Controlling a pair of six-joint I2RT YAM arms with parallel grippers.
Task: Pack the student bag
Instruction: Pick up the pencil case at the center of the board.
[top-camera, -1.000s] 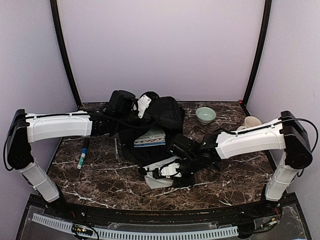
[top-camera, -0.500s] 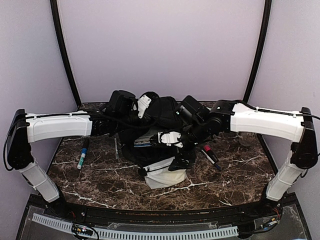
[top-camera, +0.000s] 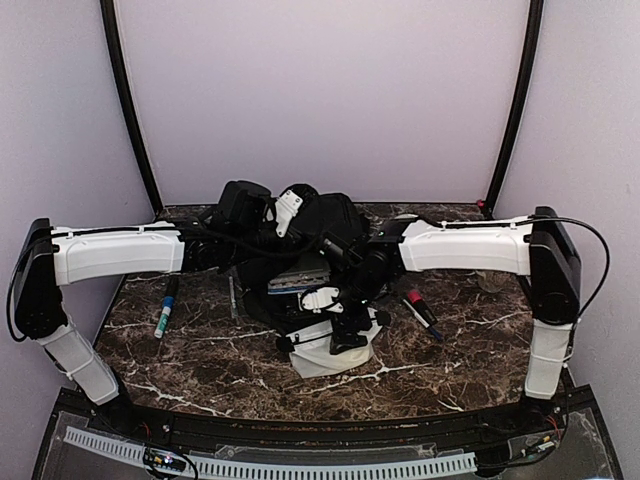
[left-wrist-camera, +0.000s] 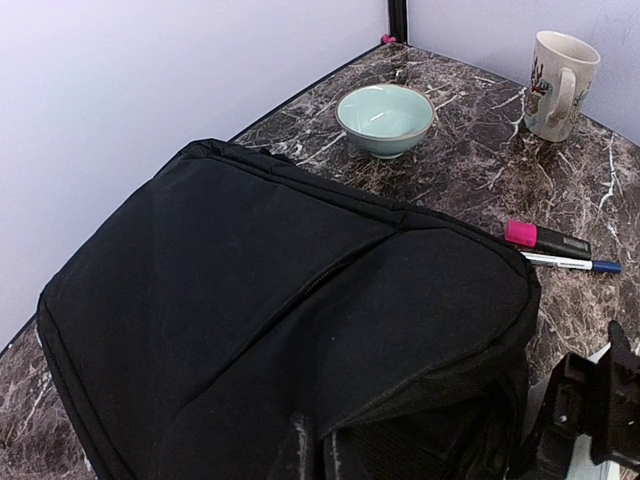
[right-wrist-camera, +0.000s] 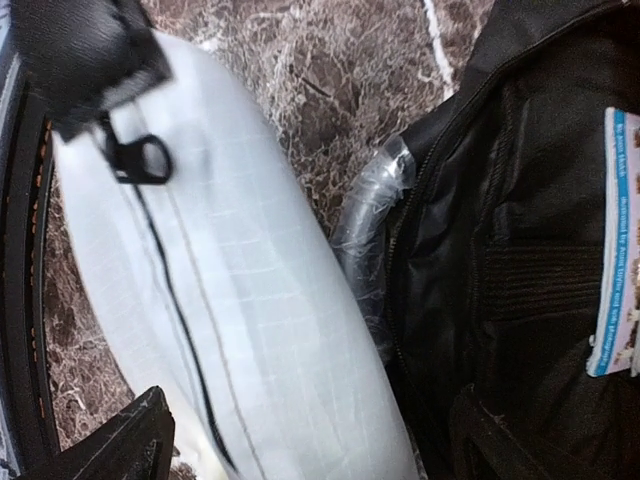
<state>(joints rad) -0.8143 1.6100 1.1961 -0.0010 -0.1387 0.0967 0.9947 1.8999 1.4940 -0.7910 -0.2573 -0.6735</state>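
Black soft fabric backpack (top-camera: 335, 225) sits mid dark marble tabletop (top-camera: 200, 350) in top view, white translucent flat pouch (top-camera: 315, 362) just beside its near edge. Left wrist: left pincer (left-wrist-camera: 316, 450) closed, pinching backpack fabric; pale green ceramic bowl (left-wrist-camera: 385, 118) beyond. Right wrist: right pincer (right-wrist-camera: 100, 250) spread wide, straddling pouch

A robot test booth in a lab: plain pale lilac wall panels (top-camera: 320, 90) and black curved frame poles (top-camera: 125, 100) enclose a dark brown marble-patterned surface (top-camera: 200, 370), with two white-and-black robot arms (top-camera: 115, 252) bolted at its near edge.
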